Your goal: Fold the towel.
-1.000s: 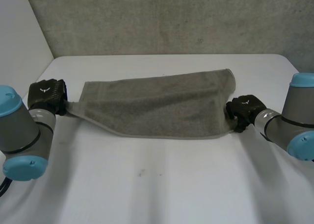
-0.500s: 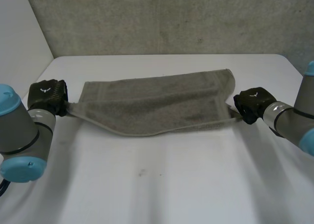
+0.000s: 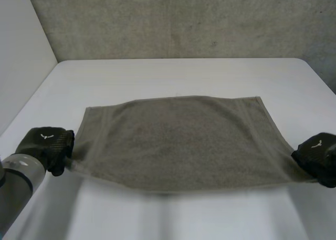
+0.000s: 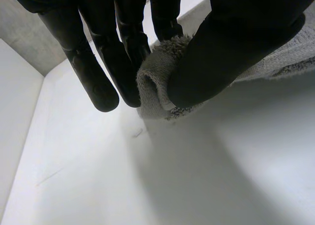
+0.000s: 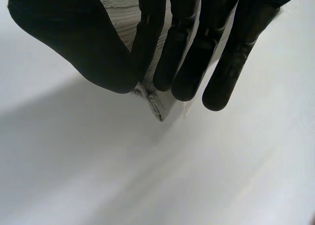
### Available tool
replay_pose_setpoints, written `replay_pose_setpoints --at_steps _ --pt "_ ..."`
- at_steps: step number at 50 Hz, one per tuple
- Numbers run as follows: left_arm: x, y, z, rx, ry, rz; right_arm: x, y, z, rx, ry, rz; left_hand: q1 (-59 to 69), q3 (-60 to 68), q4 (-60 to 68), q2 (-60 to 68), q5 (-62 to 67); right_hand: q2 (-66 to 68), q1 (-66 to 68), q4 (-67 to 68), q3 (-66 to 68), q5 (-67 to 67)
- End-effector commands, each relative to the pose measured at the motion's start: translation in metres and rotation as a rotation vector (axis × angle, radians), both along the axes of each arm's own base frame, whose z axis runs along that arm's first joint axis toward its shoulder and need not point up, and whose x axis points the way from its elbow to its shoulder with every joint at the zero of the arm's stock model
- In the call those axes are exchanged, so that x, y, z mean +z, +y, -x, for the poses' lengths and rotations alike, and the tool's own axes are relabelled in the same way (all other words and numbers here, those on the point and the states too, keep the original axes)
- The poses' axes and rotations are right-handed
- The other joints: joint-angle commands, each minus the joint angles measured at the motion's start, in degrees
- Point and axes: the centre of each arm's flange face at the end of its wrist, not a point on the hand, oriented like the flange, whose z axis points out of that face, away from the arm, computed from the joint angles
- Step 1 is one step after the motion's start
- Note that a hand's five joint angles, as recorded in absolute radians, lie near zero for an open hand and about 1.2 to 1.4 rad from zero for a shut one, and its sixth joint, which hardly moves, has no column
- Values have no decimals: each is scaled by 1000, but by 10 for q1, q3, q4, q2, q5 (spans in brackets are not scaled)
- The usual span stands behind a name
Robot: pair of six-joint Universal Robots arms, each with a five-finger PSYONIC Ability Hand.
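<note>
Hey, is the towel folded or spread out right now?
Spread out: the towel stretches flat between the left hand and right hand, each pinching a near corner.

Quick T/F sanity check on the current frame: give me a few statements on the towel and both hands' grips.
1. The left hand pinches a near corner of the grey-brown terry towel. True.
2. The right hand is open and off the towel. False: it pinches the other near corner.
3. The towel is bunched in a heap. False: it is spread wide between the hands.
4. The towel is over a white table. True.
</note>
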Motion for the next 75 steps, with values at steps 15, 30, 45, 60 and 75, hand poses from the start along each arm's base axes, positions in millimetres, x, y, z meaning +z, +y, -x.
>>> replay_pose_setpoints --at_steps 15,30,45,60,75 --pt "-27 -127 43 -53 60 115 -15 -118 -55 -80 -158 375 127 104 102 104 114 126 242 116 123 136" --pt "-54 -219 72 -53 106 290 -48 -200 -98 -42 -259 722 127 104 102 104 114 126 242 116 123 136" --pt "-63 -245 74 -7 123 428 -69 -233 -116 3 -303 834 127 104 102 104 114 126 242 116 123 136" --pt "-47 -219 94 -134 156 418 -33 -205 -119 -11 -410 766 -573 -596 -598 -596 -586 -574 -458 -584 -577 -564" --pt "19 -152 67 -119 163 419 27 -136 -72 -98 -487 556 -573 -596 -598 -596 -586 -574 -458 -584 -577 -564"
